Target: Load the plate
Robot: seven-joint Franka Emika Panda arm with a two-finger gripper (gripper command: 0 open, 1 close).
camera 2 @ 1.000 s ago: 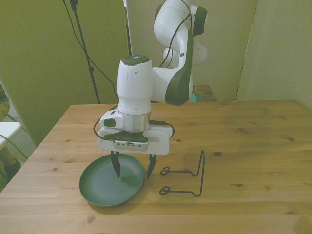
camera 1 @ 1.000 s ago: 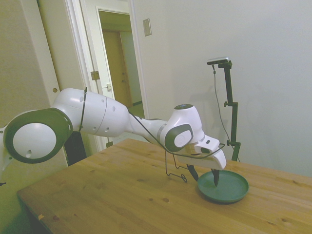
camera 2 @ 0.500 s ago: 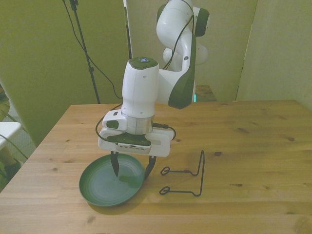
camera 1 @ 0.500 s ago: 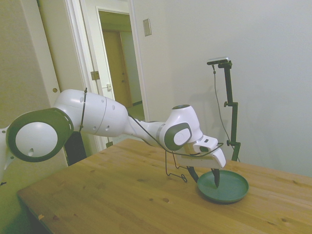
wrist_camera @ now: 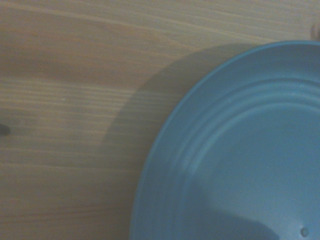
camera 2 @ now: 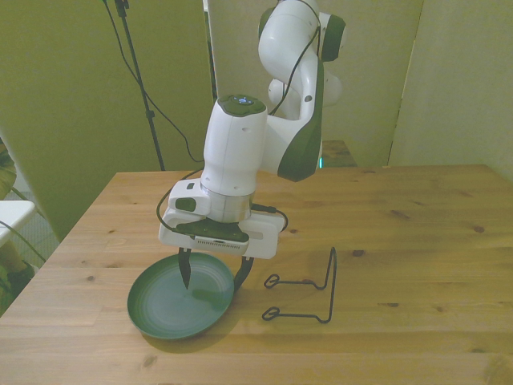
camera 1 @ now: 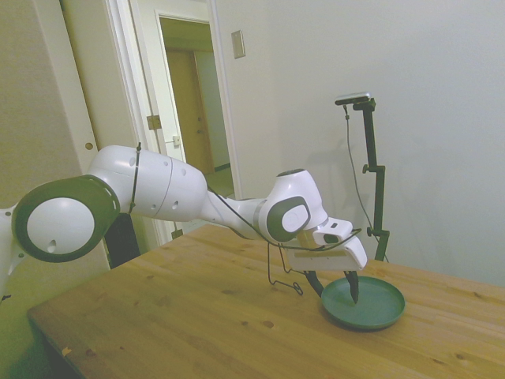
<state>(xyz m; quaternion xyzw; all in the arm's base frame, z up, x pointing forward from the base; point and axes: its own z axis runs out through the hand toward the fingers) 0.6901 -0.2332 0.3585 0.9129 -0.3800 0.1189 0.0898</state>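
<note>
Wooden table (camera 2: 417, 233) is being occupied by a teal-green plate (camera 2: 160, 309) lying flat near the front view's left, close to the near edge. Plate rim toward the wire stand is being straddled by the gripper (camera 2: 213, 277), fingers spread, one tip inside the plate, the other just outside; contact cannot be told. Black wire stand (camera 2: 309, 293) is being left just beside, on the front view's right.

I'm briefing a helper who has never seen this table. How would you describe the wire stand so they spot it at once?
On the wooden table, look beside the green plate, toward the front view's right of the claw. The stand is thin bent black wire: an upright loop with two feet ending in small rings. It is the only wire thing there.
</note>
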